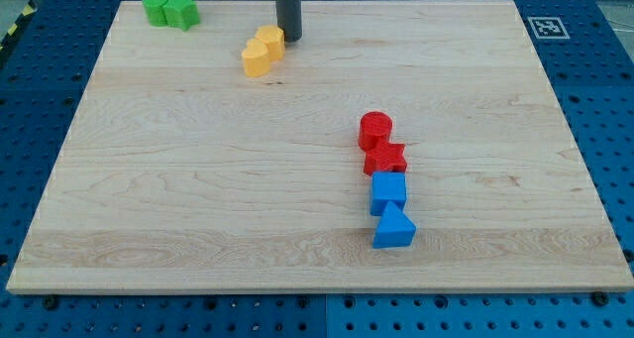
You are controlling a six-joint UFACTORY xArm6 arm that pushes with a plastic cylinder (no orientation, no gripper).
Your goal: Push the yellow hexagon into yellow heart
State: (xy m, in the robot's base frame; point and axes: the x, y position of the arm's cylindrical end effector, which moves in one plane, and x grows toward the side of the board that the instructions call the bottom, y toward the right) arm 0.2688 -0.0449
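Yellow hexagon (269,38) at table (198,199) top, touching yellow heart (257,57) below-left. No pincer in view; rod tip (288,39) just right of hexagon. Block looks light, rigid, slides easily; push its right face squarely.

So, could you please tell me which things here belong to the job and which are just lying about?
Job: yellow hexagon, yellow heart, touching each other; my tip just right of the hexagon.

Lying about: two green blocks, red cylinder, red star, blue cube, blue triangle.
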